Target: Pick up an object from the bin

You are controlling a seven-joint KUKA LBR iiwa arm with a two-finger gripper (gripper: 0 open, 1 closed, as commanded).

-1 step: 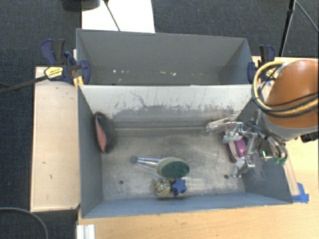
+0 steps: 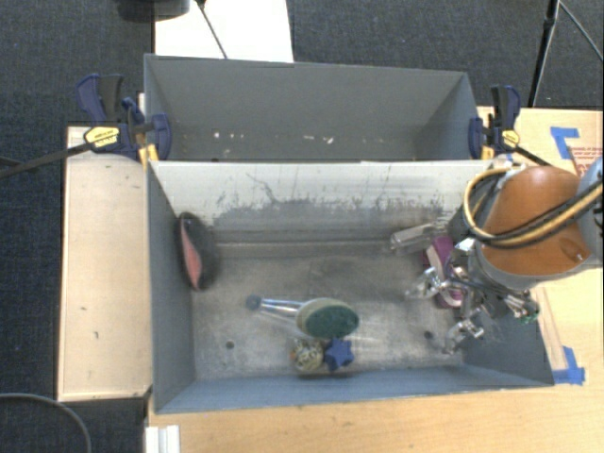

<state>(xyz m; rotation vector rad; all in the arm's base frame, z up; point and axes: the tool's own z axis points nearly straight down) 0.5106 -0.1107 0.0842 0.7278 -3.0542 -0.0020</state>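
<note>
Magenta plastic, one small piece [image 2: 441,251], lies right by the gripper [image 2: 445,308], well right of the green-headed brush [image 2: 326,319], yet I cannot tell whether the gripper clasps it or hangs slack, so the pick seems unfinished, nothing lifted out.

By the gripper [image 2: 453,311]: magenta piece [image 2: 442,251], orange wrist cover [image 2: 533,217]. Left of it: dark-green brush head [image 2: 330,320], blue bit [image 2: 339,352], speckled tan ball [image 2: 306,356]; far left, pink-and-black item [image 2: 193,253]. The bin [image 2: 311,111] is grey with pale scuff streaks.
</note>
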